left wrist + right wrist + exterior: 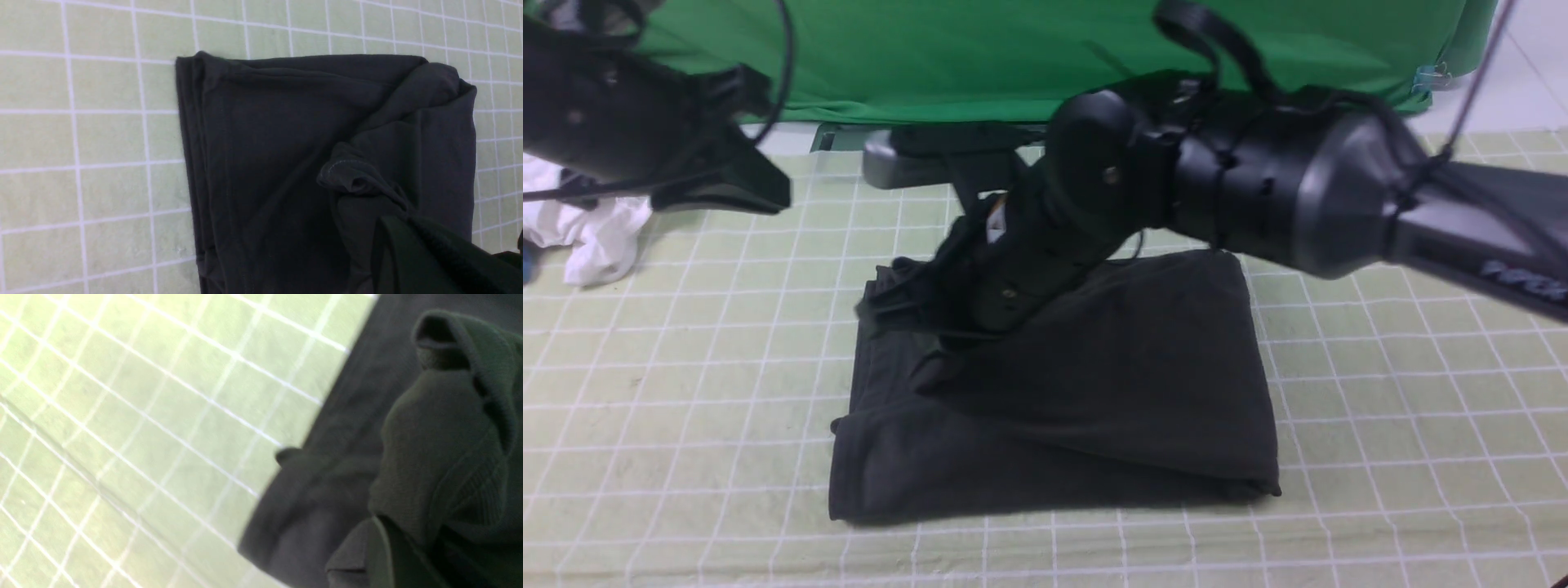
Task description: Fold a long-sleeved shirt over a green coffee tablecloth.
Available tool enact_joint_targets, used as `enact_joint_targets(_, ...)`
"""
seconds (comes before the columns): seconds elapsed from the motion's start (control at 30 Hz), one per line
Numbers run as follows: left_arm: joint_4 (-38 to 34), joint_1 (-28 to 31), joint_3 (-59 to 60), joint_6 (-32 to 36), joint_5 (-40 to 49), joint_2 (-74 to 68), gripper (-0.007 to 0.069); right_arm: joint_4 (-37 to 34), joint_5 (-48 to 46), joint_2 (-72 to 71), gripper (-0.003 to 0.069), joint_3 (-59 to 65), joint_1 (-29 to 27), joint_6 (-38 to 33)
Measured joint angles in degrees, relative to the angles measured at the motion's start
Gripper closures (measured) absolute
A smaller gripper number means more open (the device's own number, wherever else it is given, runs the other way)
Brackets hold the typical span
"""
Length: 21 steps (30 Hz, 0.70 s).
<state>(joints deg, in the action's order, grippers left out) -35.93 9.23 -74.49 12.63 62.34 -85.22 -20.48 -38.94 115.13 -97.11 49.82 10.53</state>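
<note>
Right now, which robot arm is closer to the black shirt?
The right. Its right gripper is held up above the shirt, pinching a fold. The left gripper hangs off to the shirt's left, above the tablecloth.

Bare green coffee tablecloth (1405, 408) stretches open to the right of, in front of and to the left of the long-sleeved shirt (1094, 392), giving clear passage there. The right arm (1258, 196) reaches across above the shirt's far half, blocking approach from above and behind. The left arm (629, 122) hangs over the far left. A white garment (596, 237) lies at the left edge. A deep green fabric (1013, 49) closes off the back.
</note>
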Motion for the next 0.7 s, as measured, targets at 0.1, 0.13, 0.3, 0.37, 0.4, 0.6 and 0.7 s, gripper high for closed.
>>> enact_joint_targets(0.1,-0.5,2.6,0.0,0.0,0.8,0.0,0.0610,-0.2,2.2,2.3,0.0620,-1.4,0.6,0.0)
enact_joint_targets(0.13,-0.6,2.9,0.0,0.0,0.9,0.0,0.0610,-0.2,2.8,2.7,0.0616,-1.5,0.7,0.1)
enact_joint_targets(0.3,-0.6,3.0,0.0,0.0,1.1,0.0,0.0610,-0.3,4.8,5.3,0.0524,-1.6,1.2,1.0)
enact_joint_targets(0.37,-0.7,3.1,0.0,0.0,1.2,0.0,0.0610,-0.4,5.1,5.4,0.0429,-1.6,1.3,1.0)
enact_joint_targets(0.4,-0.7,3.1,0.0,0.0,1.2,0.0,0.0610,-0.4,5.0,5.3,0.0398,-1.6,1.3,1.0)
enact_joint_targets(0.6,-0.9,3.2,0.0,0.0,1.2,0.0,0.0610,-0.2,-9.1,-0.9,0.0240,-3.7,0.1,-6.9)
enact_joint_targets(0.7,-0.9,3.2,0.0,0.0,1.2,0.0,0.0608,2.0,-17.4,-6.8,0.0342,-4.2,-2.2,-9.8)
